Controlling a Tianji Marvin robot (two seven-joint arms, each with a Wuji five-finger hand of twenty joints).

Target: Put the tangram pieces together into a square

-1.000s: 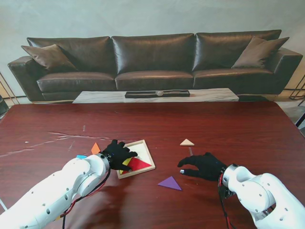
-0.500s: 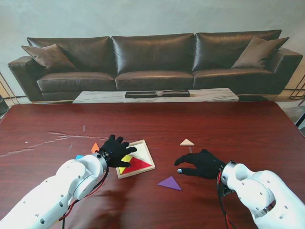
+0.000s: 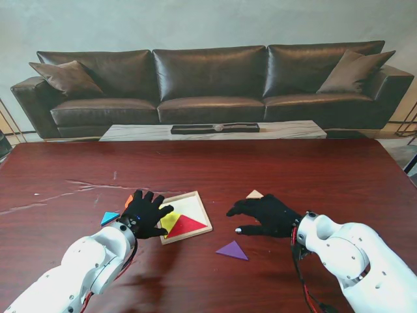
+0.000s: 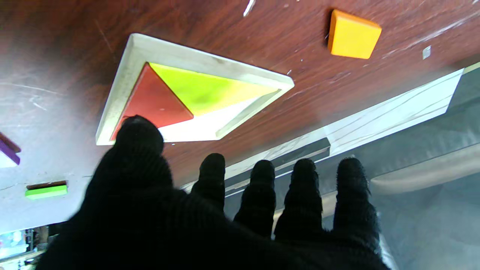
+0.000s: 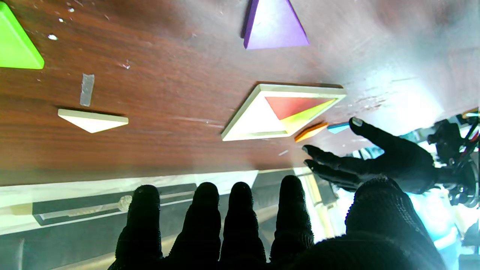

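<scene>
Nearest me, purple triangle (image 3: 232, 250) lies flat on the worktop (image 3: 313, 169), loose, between the two arms. Just beyond it, right hand (image 3: 264, 216) hovers palm down, fingers (image 5: 240, 221) spread and apart, holding nothing. Left hand (image 3: 144, 214) likewise empty, fingers splayed, sitting at the left edge of the wooden frame (image 3: 203, 210).

Inside the frame: red triangle (image 3: 187, 225) and yellow triangle (image 3: 170, 220) seated edge to edge; the far half shows bare pale base. So roughly two pieces in, the rest out.

Loose pieces: blue triangle (image 3: 109, 217) left of the left hand; orange piece (image 4: 353, 35) near the frame's far-left side; pale cream triangle (image 5: 93, 119) just past the right hand, partly hidden by it from above; green piece (image 5: 17, 47) visible only from the wrist.

Handling, my guess: thin rigid blocks, light, painted smooth, likely to skate on the polished wood if pushed. They lie low, with little edge to catch. Best hold looks like a pinch across two opposite edges, thumb against forefinger; or slide one toward the frame.
</scene>
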